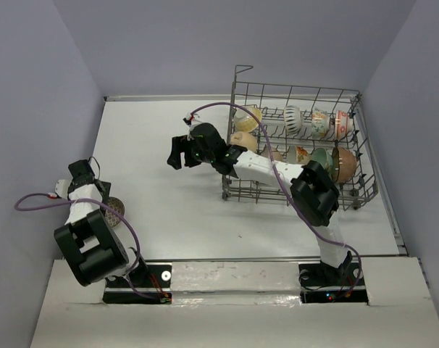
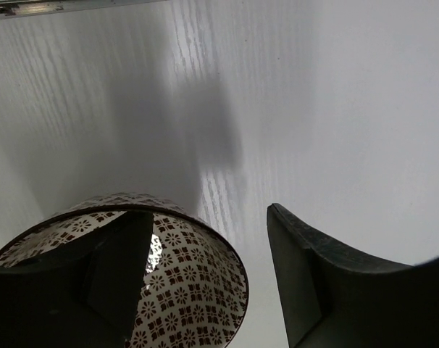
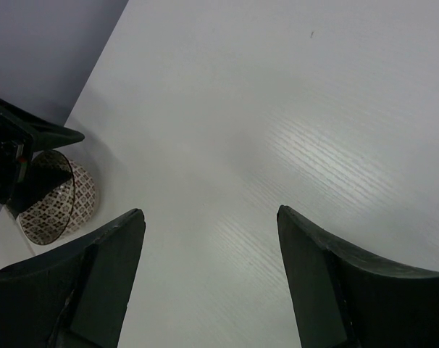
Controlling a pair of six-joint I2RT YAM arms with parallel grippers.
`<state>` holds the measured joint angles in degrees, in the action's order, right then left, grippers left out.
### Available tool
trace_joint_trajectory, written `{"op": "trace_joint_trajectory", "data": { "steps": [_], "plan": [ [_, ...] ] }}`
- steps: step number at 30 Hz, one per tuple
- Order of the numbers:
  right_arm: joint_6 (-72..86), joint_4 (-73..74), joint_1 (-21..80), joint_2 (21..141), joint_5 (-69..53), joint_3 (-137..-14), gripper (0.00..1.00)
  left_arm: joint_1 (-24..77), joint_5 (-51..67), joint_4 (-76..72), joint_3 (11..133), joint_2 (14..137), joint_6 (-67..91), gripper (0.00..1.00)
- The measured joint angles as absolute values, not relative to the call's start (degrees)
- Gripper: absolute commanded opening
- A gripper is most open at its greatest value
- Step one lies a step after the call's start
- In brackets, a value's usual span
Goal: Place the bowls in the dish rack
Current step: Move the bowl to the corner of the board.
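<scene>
The left gripper straddles the wall of a brown-patterned bowl near the table's left edge (one finger inside, jaws apart). The right gripper hangs wide open, empty, beside the dish rack holding other bowls.

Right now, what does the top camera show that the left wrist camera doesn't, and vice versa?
Only the top camera: the dish rack with bowls stood inside, and the right claw, open over bare table. Only the left wrist camera: a close-up of the left claw, open, one finger overlapping the patterned bowl, whose brown-and-white print reads clearly. Both: that patterned bowl and the white table.
</scene>
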<state>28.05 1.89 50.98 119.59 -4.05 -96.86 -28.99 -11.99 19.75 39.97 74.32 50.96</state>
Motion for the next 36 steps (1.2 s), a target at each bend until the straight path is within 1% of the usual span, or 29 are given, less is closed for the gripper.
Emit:
{"op": "trace_joint_trajectory", "data": {
  "steps": [1, 6, 7, 9, 12, 13, 16, 18, 22, 31, 36],
  "plan": [
    [28.03, 1.89, 51.0, 119.59, -4.08, -96.86, 0.79, -28.97, -11.75, 19.7, 40.42, 75.02, 50.89, 0.67],
    [27.86, 1.91, 50.98, 119.59, -4.05, -96.86, 0.79, -28.93, -10.26, 19.0, 41.69, 76.99, 50.78, 0.64],
    [27.83, 1.89, 51.0, 119.59, -4.05, -96.86, 0.79, -28.8, -10.11, 18.98, 41.74, 76.99, 50.72, 0.6],
    [27.83, 1.89, 50.98, 119.59, -4.05, -96.86, 0.79, -28.23, -9.91, 18.98, 41.78, 76.99, 50.59, 0.58],
    [27.83, 1.89, 50.98, 119.61, -4.05, -96.86, 0.79, -27.18, -9.5, 19.03, 42.06, 76.99, 50.52, 0.49],
    [27.83, 1.89, 50.98, 119.59, -4.05, -96.86, 0.79, -26.52, -9.34, 18.98, 42.33, 77.01, 50.54, 0.49],
    [27.81, 1.93, 50.98, 119.59, -4.03, -96.86, 0.79, -23.62, -8.99, 19.03, 43.81, 77.25, 50.59, 0.44],
    [27.77, 2.2, 50.98, 119.59, -4.01, -96.86, 0.79, -21.17, -9.02, 19.0, 45.08, 77.56, 50.81, 0.42],
    [27.4, 2.57, 50.59, 119.59, -3.86, -96.86, 0.79, -16.6, -9.06, 19.0, 47.62, 78.63, 51.81, 0.35],
    [26.72, 3.11, 50.09, 118.85, -2.15, -96.51, 0.8, -8.1, -9.02, 18.5, 52.36, 84.25, 53.36, 0.27],
    [26.33, 3.16, 49.91, 117.78, -1.45, -96.47, 0.8, -4.86, -8.86, 17.52, 54.89, 88.2, 53.6, 0.26]
  ]
}}
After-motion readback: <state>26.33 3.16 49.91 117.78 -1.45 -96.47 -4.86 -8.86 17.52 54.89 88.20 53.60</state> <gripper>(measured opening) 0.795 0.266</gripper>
